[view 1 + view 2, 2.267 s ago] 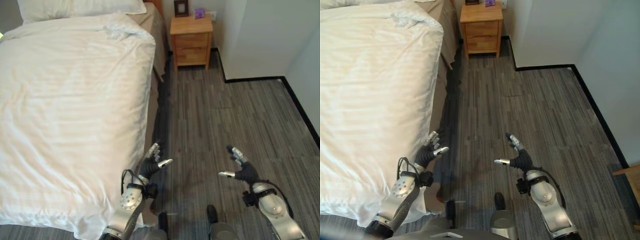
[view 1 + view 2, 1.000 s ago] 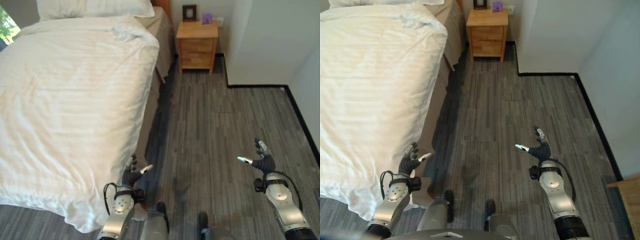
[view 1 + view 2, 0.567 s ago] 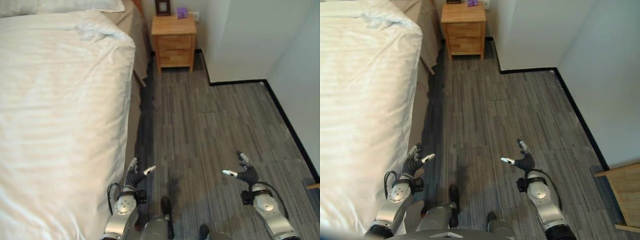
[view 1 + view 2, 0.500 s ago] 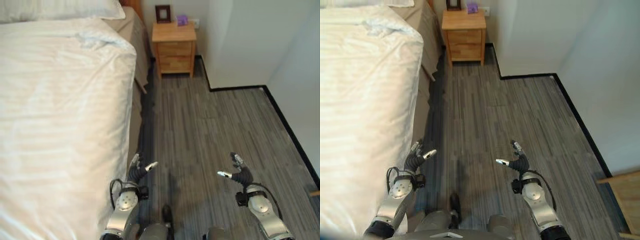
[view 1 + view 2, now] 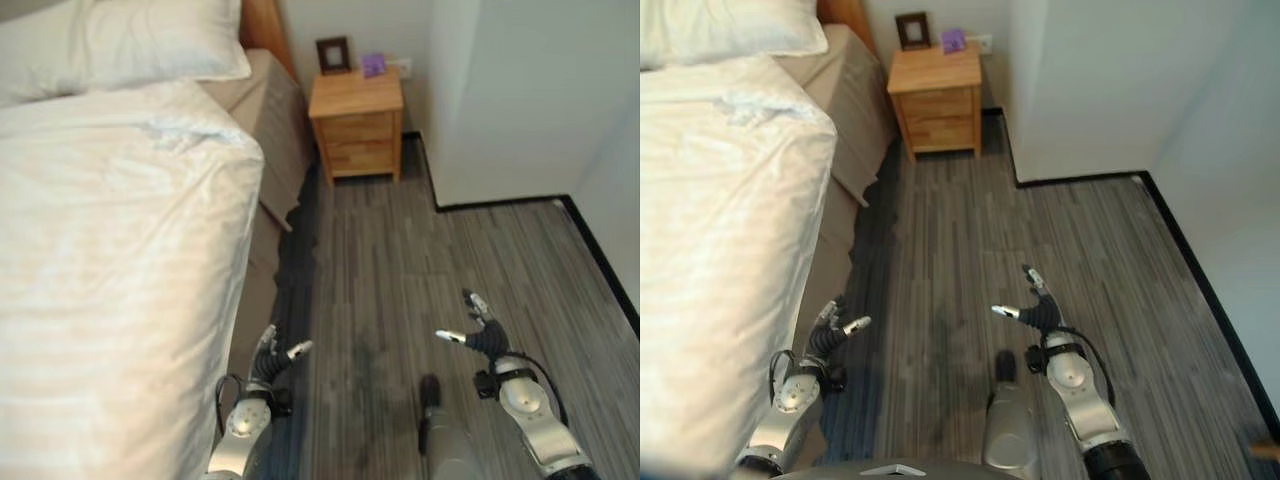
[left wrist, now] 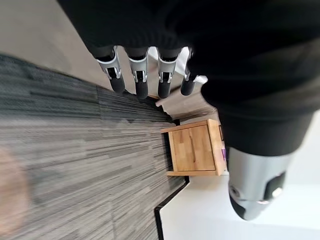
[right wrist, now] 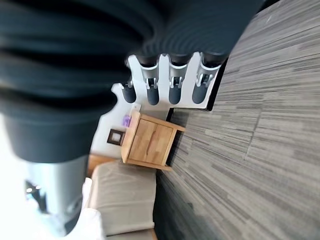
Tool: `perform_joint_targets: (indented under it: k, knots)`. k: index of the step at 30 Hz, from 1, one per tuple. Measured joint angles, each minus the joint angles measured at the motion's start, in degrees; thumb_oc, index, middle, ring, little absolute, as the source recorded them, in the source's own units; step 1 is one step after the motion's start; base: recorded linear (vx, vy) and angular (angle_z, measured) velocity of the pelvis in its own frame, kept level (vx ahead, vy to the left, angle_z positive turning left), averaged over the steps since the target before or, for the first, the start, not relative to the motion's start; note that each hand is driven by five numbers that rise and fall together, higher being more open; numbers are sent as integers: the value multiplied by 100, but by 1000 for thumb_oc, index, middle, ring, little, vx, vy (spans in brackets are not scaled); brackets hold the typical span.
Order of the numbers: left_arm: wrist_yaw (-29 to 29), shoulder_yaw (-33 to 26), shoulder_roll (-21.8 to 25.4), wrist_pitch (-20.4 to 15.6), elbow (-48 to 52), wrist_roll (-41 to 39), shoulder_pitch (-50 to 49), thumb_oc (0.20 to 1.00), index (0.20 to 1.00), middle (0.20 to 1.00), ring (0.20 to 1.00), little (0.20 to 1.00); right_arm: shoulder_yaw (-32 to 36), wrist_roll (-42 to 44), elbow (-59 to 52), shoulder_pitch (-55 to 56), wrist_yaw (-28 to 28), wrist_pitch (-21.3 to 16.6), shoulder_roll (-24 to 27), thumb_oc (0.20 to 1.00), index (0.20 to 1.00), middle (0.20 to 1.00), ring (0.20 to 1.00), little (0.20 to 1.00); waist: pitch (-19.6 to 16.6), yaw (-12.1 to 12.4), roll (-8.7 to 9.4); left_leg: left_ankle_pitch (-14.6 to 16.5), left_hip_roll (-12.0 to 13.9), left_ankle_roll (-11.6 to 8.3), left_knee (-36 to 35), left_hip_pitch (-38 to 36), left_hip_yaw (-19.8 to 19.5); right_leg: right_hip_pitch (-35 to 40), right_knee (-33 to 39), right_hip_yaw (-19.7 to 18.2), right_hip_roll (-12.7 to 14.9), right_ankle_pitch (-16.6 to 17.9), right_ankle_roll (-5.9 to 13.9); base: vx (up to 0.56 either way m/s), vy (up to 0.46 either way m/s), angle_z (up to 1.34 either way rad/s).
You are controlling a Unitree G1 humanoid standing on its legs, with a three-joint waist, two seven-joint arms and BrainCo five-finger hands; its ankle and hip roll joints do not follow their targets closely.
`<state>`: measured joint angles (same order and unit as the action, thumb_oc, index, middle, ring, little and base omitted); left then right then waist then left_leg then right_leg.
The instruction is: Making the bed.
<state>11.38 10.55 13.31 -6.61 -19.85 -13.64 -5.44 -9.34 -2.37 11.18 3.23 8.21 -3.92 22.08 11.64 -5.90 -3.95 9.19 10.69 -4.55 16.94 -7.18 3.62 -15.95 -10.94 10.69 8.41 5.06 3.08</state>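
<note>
Left eye view: white duvet (image 5: 110, 290) spread over the bed, hanging over its right edge, pillow (image 5: 150, 40) at the head. Left hand (image 5: 272, 358) and right hand (image 5: 478, 335) both loose-fingered, holding nothing, above floor (image 5: 400, 260), probably walking toward nightstand (image 5: 356, 120).

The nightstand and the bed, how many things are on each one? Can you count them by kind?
Picture frame on the nightstand: 1
Purple thing on the nightstand, too small to identify: 1
Pillow on the bed: 1
White duvet on the bed: 1
Total: 4
</note>
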Motion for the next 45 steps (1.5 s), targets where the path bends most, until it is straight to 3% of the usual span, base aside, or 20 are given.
perform_joint_targets:
  k: [1, 3, 5, 7, 14, 20, 23, 26, 27, 28, 29, 31, 34, 35, 36, 37, 39, 40, 42, 45]
  knots:
    - [4, -6, -38, -1, -8, -197, 5, 1000, 1000, 1000, 1000, 1000, -2, 5, 86, -85, 1, 3, 97, 1000, 1000, 1000, 1000, 1000, 72, 89, 114, -508, 72, -296, 1049, 505, -191, 145, -23, 26, -72, -135, -196, 453, -483, -11]
    - [5, 8, -144, -11, -6, -432, 62, 1000, 1000, 1000, 1000, 1000, 165, 28, 19, -55, -1, 0, 134, 1000, 1000, 1000, 1000, 1000, 139, 189, 224, -1367, 115, -338, 2551, 1218, -248, 537, 178, 2, -122, -267, -399, 430, -256, -20]
    - [-24, 25, -134, -24, -17, -613, 51, 1000, 1000, 1000, 1000, 1000, 172, 71, -38, -59, 11, -3, 185, 1000, 1000, 1000, 1000, 1000, 188, 217, 366, -1332, 158, -342, 3009, 1512, 249, 1064, 532, -50, -204, -332, -521, 649, -112, -26]
    - [-36, -4, -162, -55, 2, -773, 40, 1000, 1000, 1000, 1000, 1000, 126, 74, -90, -1, 20, 21, 176, 1000, 1000, 1000, 1000, 1000, 177, 256, 462, -1257, 97, -327, 2677, 1637, 658, 1523, 922, -23, -302, -351, -539, 404, 12, -14]
    - [-43, -65, -188, -17, 43, -874, -293, 1000, 1000, 1000, 1000, 1000, -218, 6, -24, 70, 96, 28, 94, 1000, 1000, 1000, 1000, 1000, 50, 656, 202, -1493, -120, -53, -2012, 1864, 1664, 2458, 1666, -14, -1075, -687, -355, 545, 57, -8]
    - [-36, -81, -199, -3, 236, -868, -574, 1000, 1000, 1000, 1000, 1000, -247, -122, 26, 308, 151, 27, -18, 1000, 1000, 1000, 1000, 1000, -112, 924, 185, -1705, -239, 267, -2085, 1895, 1599, 3348, 1590, -399, -1096, -1504, -313, 699, 46, -32]
    - [-39, -102, -174, 37, 336, -855, -476, 1000, 1000, 1000, 1000, 1000, -285, -228, 19, 457, 143, 28, -90, 1000, 1000, 1000, 1000, 1000, -172, 900, 358, -2135, -592, 802, -2142, 1536, 1583, 3075, 413, -483, -592, -2004, 266, 162, 41, -18]
    - [-39, -34, 25, 56, 470, -783, -71, 1000, 1000, 1000, 1000, 1000, -268, -282, -12, 521, 147, 27, -179, 1000, 1000, 1000, 1000, 1000, -172, 886, 536, -1883, -861, 991, -2195, 1186, 1475, 2505, -1295, -455, -200, -2012, 737, 627, 166, 26]
    - [0, 23, 95, 56, 584, -775, 43, 1000, 1000, 1000, 1000, 1000, -218, -339, -16, 495, 110, 10, -300, 1000, 1000, 1000, 1000, 1000, -103, 906, 532, -1342, -908, 1081, -2081, 1063, 1439, 2201, -1886, -282, 2, -1502, 690, 1214, 196, -8]
    - [10, 49, 229, 60, 631, -745, 84, 1000, 1000, 1000, 1000, 1000, -105, -389, -111, 335, 118, -18, -355, 1000, 1000, 1000, 1000, 1000, 69, 849, 374, -1377, -783, 1013, -2079, 834, 1337, 1795, -3100, 105, 281, -1186, 711, 526, -87, -7]
    - [-35, 48, 300, 91, 695, -742, 94, 1000, 1000, 1000, 1000, 1000, -232, -388, -258, 295, 102, -8, -275, 1000, 1000, 1000, 1000, 1000, 81, 595, 246, -1164, -758, 921, -2073, 643, 1156, 1232, -3567, 255, 413, -1708, 566, 694, -149, 8]
    - [-53, -48, 296, 56, 776, -741, 118, 1000, 1000, 1000, 1000, 1000, -209, -388, -582, 260, 47, -28, -110, 1000, 1000, 1000, 1000, 1000, 296, 413, -45, -1173, -563, 816, -1994, 494, 1121, 719, -3055, 483, 491, -2032, 436, 250, -96, 40]
    - [-56, -77, 354, 27, 837, -740, 59, 1000, 1000, 1000, 1000, 1000, -260, -388, -553, 379, 18, -4, -94, 1000, 1000, 1000, 1000, 1000, 246, 311, 206, -1106, -675, 729, -2107, 244, 1008, 296, -1644, 466, 872, -923, 532, 398, -232, 56]
    - [-55, -176, 427, 41, 898, -734, -116, 1000, 1000, 1000, 1000, 1000, -359, -389, -444, 360, 1, -35, -114, 1000, 1000, 1000, 1000, 1000, 214, 348, 333, -822, -609, 500, -1981, 238, 901, 125, -1557, 310, 920, -908, 513, 775, -455, 36]
    - [-36, -289, 315, 38, 899, -709, -232, 1000, 1000, 1000, 1000, 1000, -370, -392, -560, 297, -3, 15, -6, 1000, 1000, 1000, 1000, 1000, 134, 306, 349, -637, -387, 320, -1522, 795, 771, 159, -834, -652, 434, -1063, 694, 354, -218, 37]
    - [-33, -301, 305, 40, 847, -697, -176, 1000, 1000, 1000, 1000, 1000, -322, -392, -614, 332, 3, 6, 27, 1000, 1000, 1000, 1000, 1000, 127, 276, 334, -606, -319, 267, -1417, 926, 664, 194, -590, -907, 312, -1049, 723, 0, 0, 99]
    - [-55, -215, 273, 87, 587, -622, -8, 1000, 1000, 1000, 1000, 1000, -138, -392, -315, 145, -3, 108, 118, 1000, 1000, 1000, 1000, 1000, 265, 203, 252, -685, -149, 201, -1734, 806, 560, 559, 138, -546, 42, -450, 342, 650, -546, 93]
    - [-62, -139, 202, 80, 592, -621, -140, 1000, 1000, 1000, 1000, 1000, -147, -417, -173, 18, 15, 86, 131, 1000, 1000, 1000, 1000, 1000, 288, 141, 170, -1067, -135, 357, -1488, 584, 298, 730, -279, -686, -187, -960, 146, 678, -604, 88]
    - [-73, -112, 15, 9, 498, -636, 68, 1000, 1000, 1000, 1000, 1000, -209, -442, 146, 35, -32, 105, 218, 1000, 1000, 1000, 1000, 1000, 324, 73, 368, -1050, -64, 250, -681, 899, -14, 713, -960, -617, -71, -1229, -2, 153, -240, 122]
    - [-98, -172, 66, -25, 619, -653, -139, 1000, 1000, 1000, 1000, 1000, -367, -438, 152, -153, -130, 43, 220, 1000, 1000, 1000, 1000, 1000, 393, 460, 538, -2256, 31, -167, 382, 1873, -65, 959, -758, -299, -195, -1747, -408, 333, -381, 101]
